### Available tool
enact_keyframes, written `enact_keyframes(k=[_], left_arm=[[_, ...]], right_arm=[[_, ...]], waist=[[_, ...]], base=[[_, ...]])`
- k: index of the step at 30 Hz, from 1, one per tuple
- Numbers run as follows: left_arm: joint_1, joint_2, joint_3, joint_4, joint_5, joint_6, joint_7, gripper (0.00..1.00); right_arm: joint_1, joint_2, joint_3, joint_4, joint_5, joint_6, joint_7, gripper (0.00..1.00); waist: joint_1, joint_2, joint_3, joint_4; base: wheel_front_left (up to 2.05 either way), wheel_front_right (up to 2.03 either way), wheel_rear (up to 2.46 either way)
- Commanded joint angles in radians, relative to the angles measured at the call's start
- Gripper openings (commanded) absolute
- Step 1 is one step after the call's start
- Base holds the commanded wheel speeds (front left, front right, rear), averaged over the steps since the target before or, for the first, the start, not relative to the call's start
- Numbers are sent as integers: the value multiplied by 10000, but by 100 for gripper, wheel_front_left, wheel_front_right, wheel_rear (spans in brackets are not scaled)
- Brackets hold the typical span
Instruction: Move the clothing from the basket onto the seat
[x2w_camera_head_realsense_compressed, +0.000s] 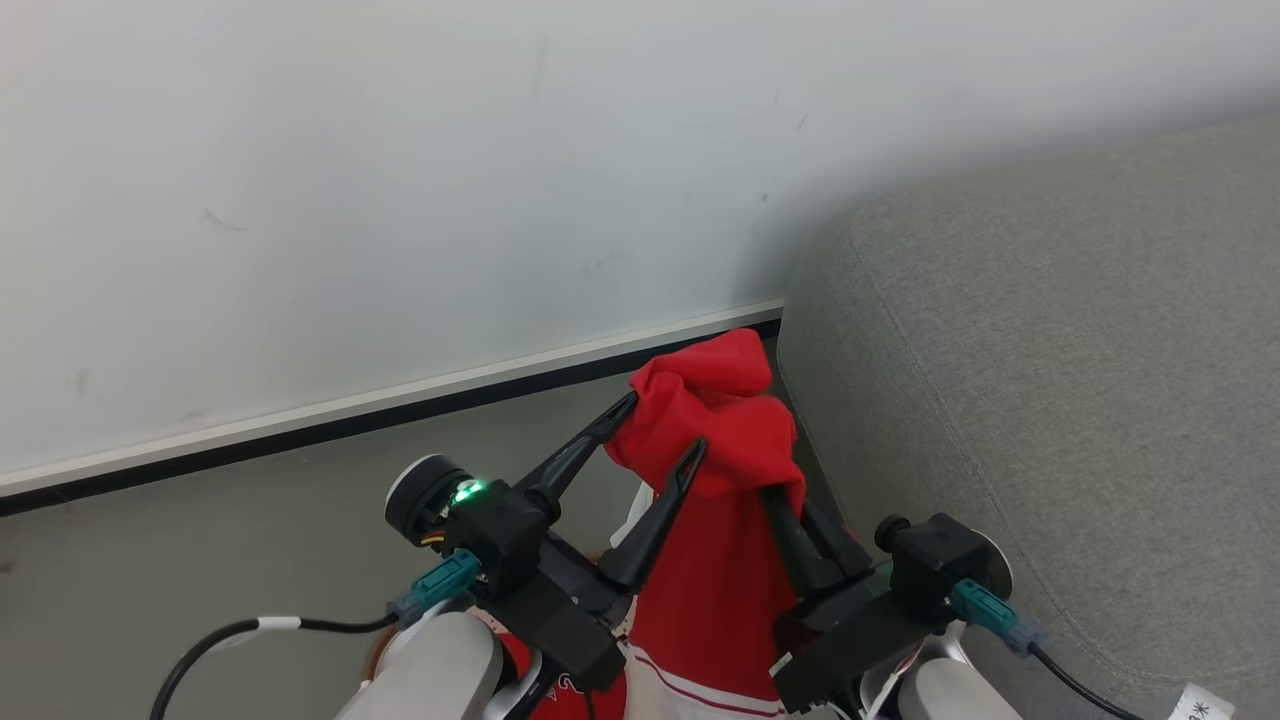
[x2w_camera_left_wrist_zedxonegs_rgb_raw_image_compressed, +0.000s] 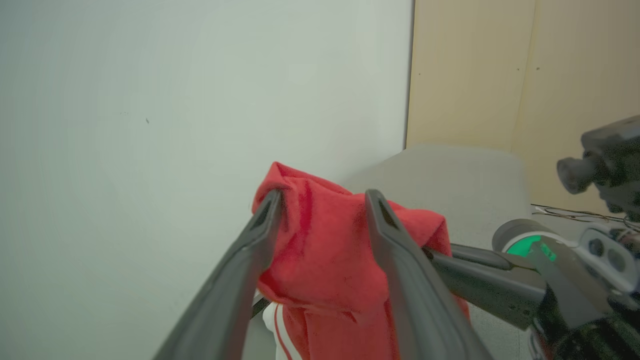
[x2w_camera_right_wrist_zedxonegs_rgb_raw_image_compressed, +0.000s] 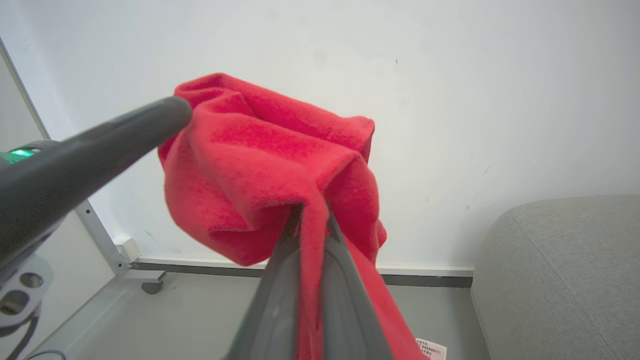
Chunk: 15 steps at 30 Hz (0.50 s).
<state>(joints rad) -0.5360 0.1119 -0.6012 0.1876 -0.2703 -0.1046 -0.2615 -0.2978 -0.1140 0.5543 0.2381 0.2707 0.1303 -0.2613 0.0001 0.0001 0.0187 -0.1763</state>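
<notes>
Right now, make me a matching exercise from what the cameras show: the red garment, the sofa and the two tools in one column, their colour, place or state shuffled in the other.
1. red garment
2. sofa
3. left tool
4. right tool

A. grey, on the right of the head view
B. fingers nearly together, pinching a fold of cloth
C. held up, hanging down between the two tools
D. fingers spread, cloth bunched between them

Pairs: 1-C, 2-A, 3-D, 4-B
</notes>
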Motion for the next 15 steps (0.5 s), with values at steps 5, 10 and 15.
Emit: enact_keyframes(k=[5, 10, 15], left_arm=[[177, 183, -194, 234, -333, -105, 158, 100], [209, 335, -403, 308, -462, -154, 268, 100], [113, 452, -594, 330, -538, -180, 417, 100]], right_arm=[[83, 65, -292, -190, -212, 6, -47, 0], [189, 128, -612, -351, -326, 8, -47, 0], [141, 187, -994, -579, -456, 6, -47, 0]], waist=[[-1, -1, 130, -113], [-1, -1, 245, -142], [-1, -1, 416, -264]], base=[[0, 0, 0], [0, 0, 0], [0, 0, 0]])
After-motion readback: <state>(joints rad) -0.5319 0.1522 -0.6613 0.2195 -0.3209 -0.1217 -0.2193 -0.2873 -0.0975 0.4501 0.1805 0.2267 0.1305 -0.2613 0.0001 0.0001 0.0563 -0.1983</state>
